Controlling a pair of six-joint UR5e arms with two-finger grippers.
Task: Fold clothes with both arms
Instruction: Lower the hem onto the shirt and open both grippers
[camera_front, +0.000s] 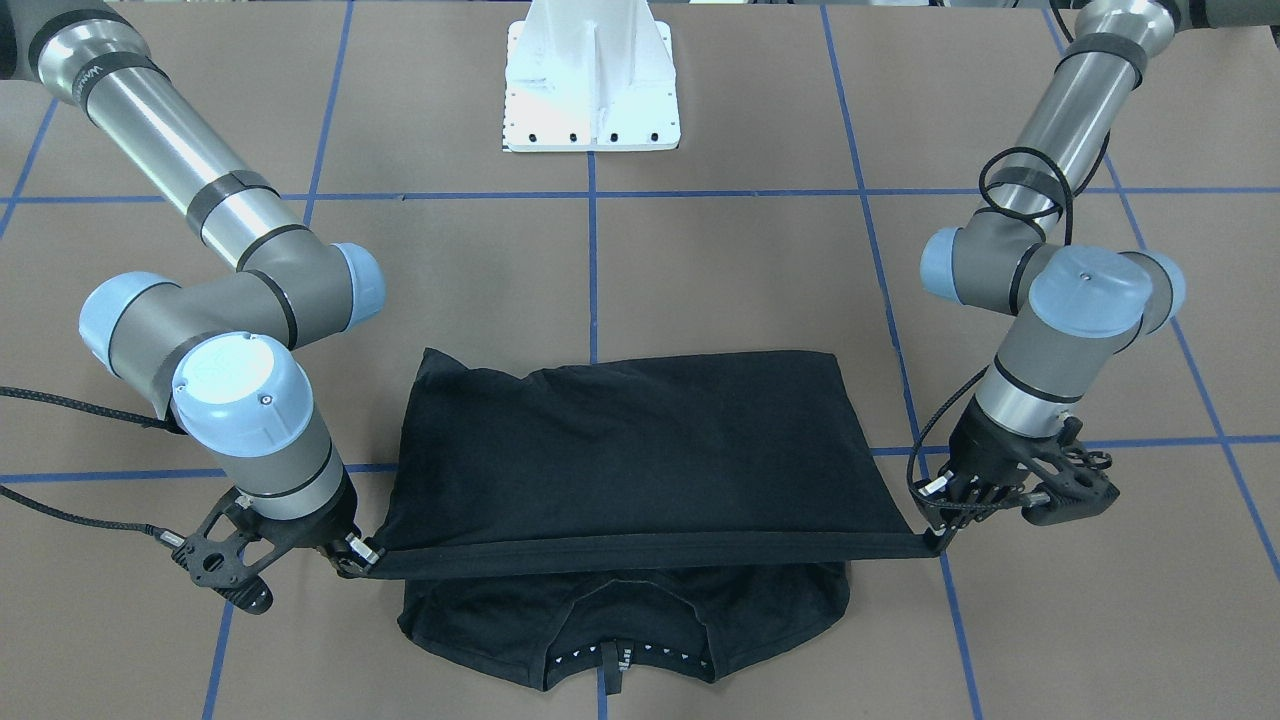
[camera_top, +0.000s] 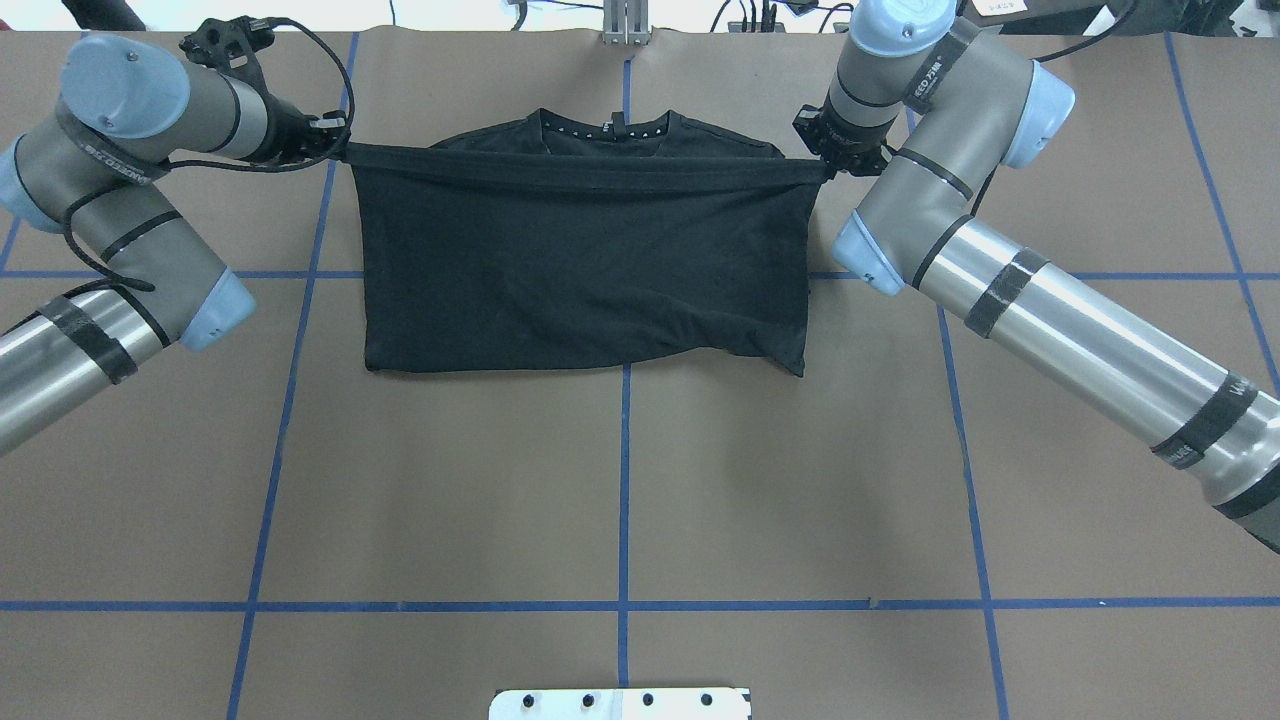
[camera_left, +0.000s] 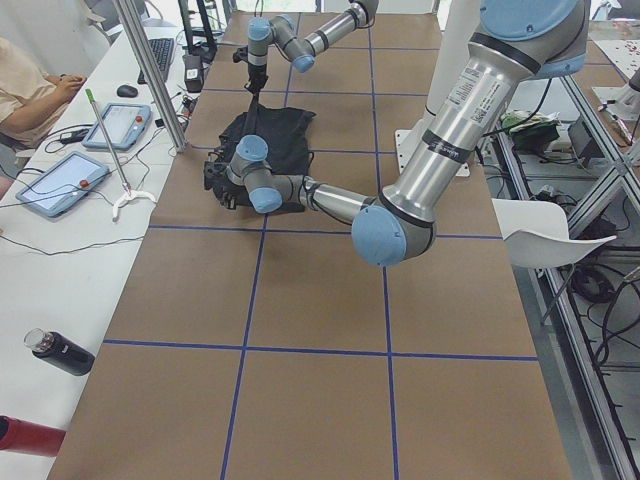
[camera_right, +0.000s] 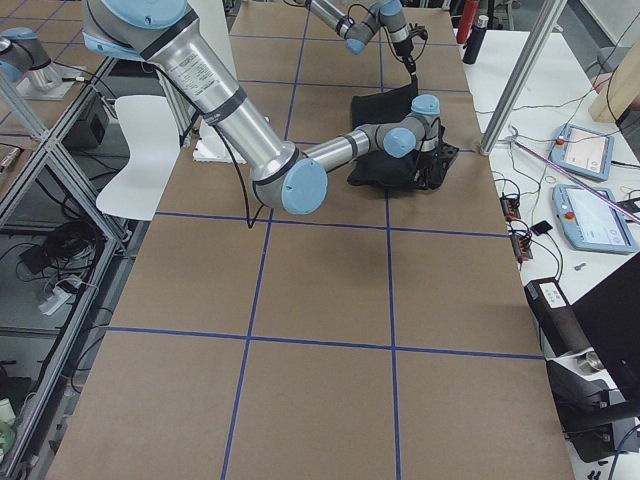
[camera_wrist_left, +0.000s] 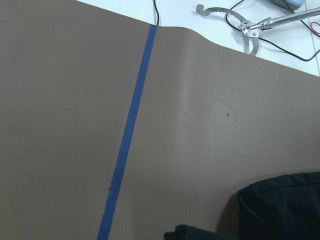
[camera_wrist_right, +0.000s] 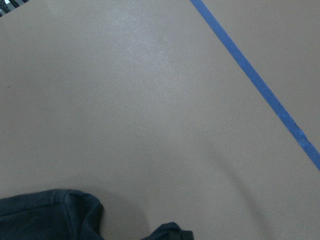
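Note:
The black T-shirt (camera_front: 640, 450) (camera_top: 580, 260) lies on the brown table, folded over itself. Its collar (camera_front: 610, 660) (camera_top: 605, 130) peeks out past the raised edge, on the side away from the robot. That edge is stretched taut between both grippers, just above the collar end. My left gripper (camera_front: 935, 540) (camera_top: 335, 150) is shut on one corner of it. My right gripper (camera_front: 365, 560) (camera_top: 825, 165) is shut on the other corner. The wrist views catch only dark cloth bits (camera_wrist_left: 285, 205) (camera_wrist_right: 45, 215) at the bottom edge. No print shows on the shirt.
The white pedestal base (camera_front: 592, 90) (camera_top: 620, 703) stands on the robot's side of the table. Blue tape lines (camera_top: 624, 480) grid the brown surface. A side bench with tablets (camera_left: 60, 185), a bottle (camera_left: 60, 350) and a seated person (camera_left: 25, 90) runs along the far edge.

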